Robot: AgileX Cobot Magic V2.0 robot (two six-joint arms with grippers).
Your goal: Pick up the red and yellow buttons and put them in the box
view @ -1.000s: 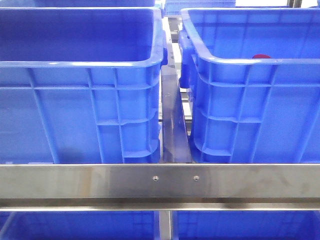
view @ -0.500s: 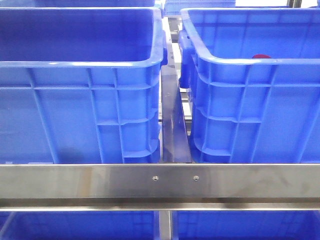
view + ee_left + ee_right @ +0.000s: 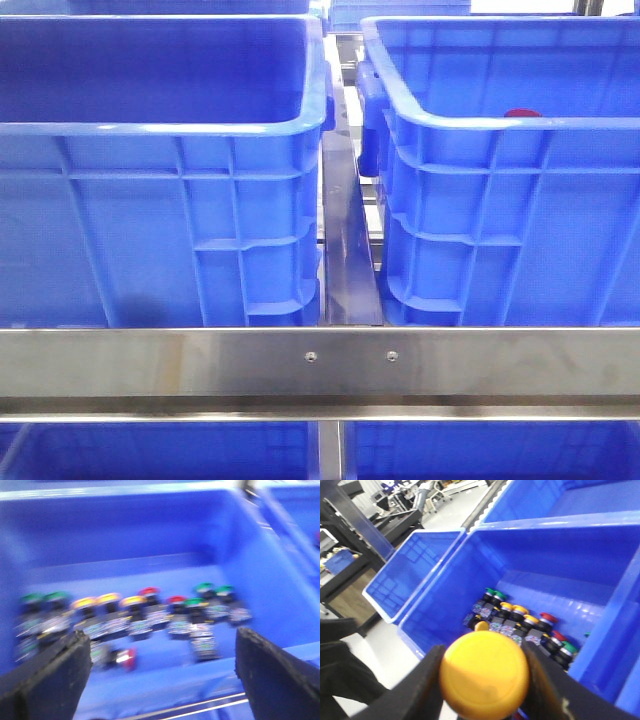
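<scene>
The right tool (image 3: 482, 680) is gripping a yellow button (image 3: 485, 675) between its two dark fingers (image 3: 427, 680), the round cap filling the gap so the jaws are standing only as wide as the cap. It is hanging above the left crate (image 3: 445, 605), where a row of buttons (image 3: 525, 622) with green, yellow and red caps is lying on the floor, so this piece is looking freshly lifted and not yet delivered. The left tool (image 3: 162, 665) is standing wide open with nothing between its fingers (image 3: 52, 677), looking down into that same crate at the blurred button row (image 3: 130, 612): two green caps at one end, three yellow, then red and green mixed, and one piece lying on its side nearer the tool; the row is sitting below and beyond the fingertips, not touching them. In the front view neither tool is showing. There the left crate (image 3: 160, 120) and the box (image 3: 500, 120) are standing side by side, apart, behind a steel rail (image 3: 320, 365), and a red sliver (image 3: 522, 113) is peeking over the box's near rim. My reading is that at least one red piece is already lying in the box, one yellow is in transit, and several red and yellow ones are waiting in the left crate.
</scene>
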